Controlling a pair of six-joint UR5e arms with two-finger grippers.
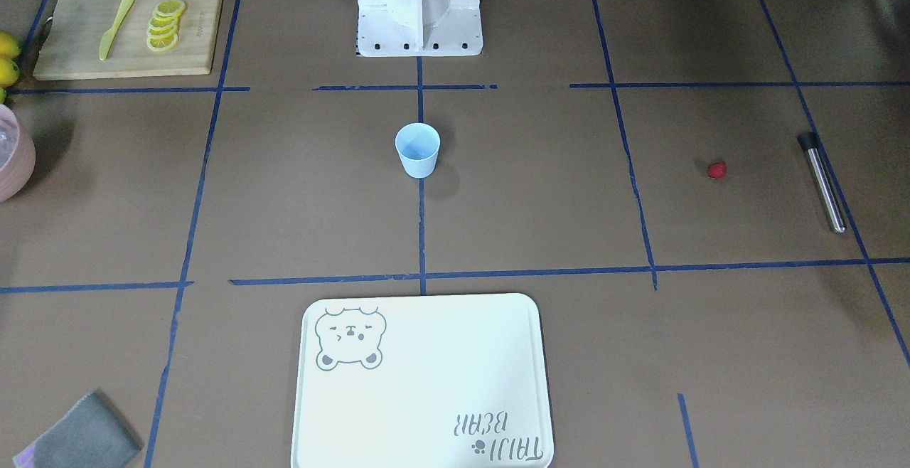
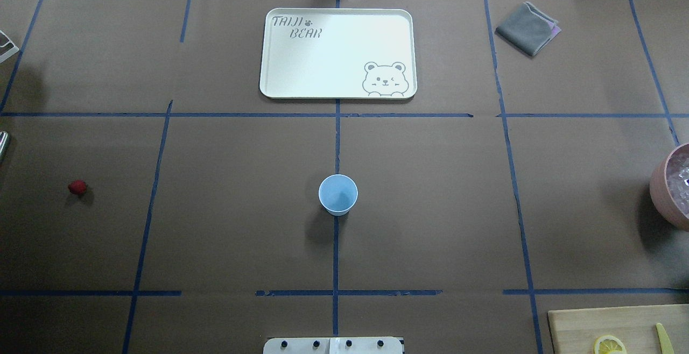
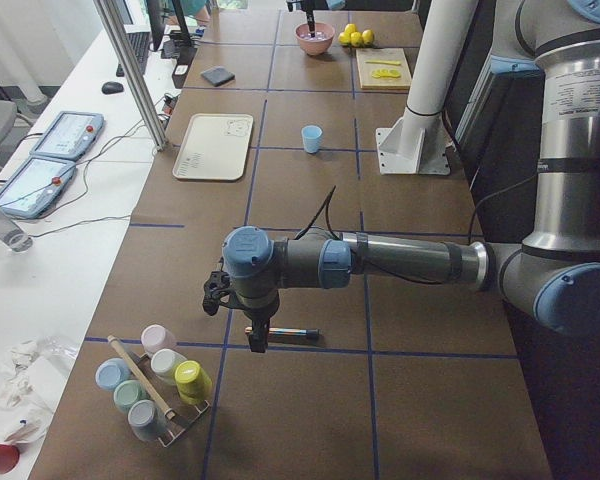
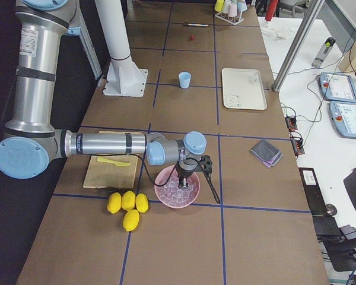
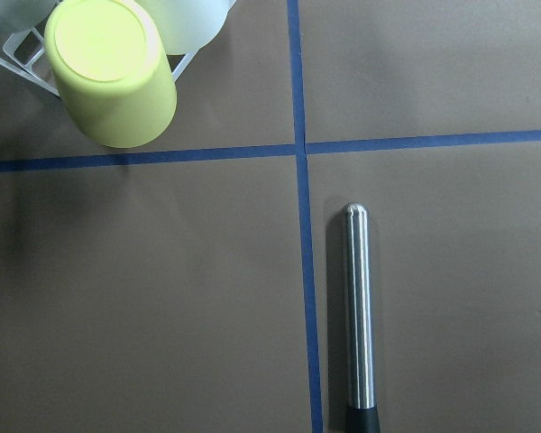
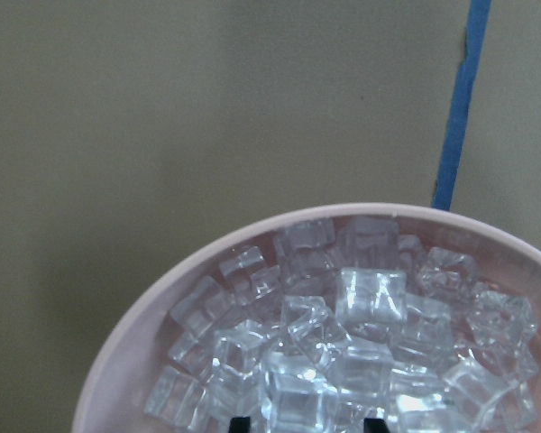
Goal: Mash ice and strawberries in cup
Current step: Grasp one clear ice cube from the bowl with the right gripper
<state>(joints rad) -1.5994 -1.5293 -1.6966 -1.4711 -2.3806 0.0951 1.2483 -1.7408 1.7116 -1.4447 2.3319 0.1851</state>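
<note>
The light-blue cup stands upright at the table's middle, with nothing visible inside. A small red strawberry lies alone far off on the robot's left side. Ice fills the pink bowl at the right end of the table. My right gripper hangs open just above the ice, its two dark fingertips apart over a cube. My left gripper hovers over a steel muddler. Whether it is open or shut I cannot tell.
A white bear tray lies beyond the cup. A cutting board carries lemon slices and a yellow knife, with lemons beside it. There is a grey cloth and a rack of coloured cups.
</note>
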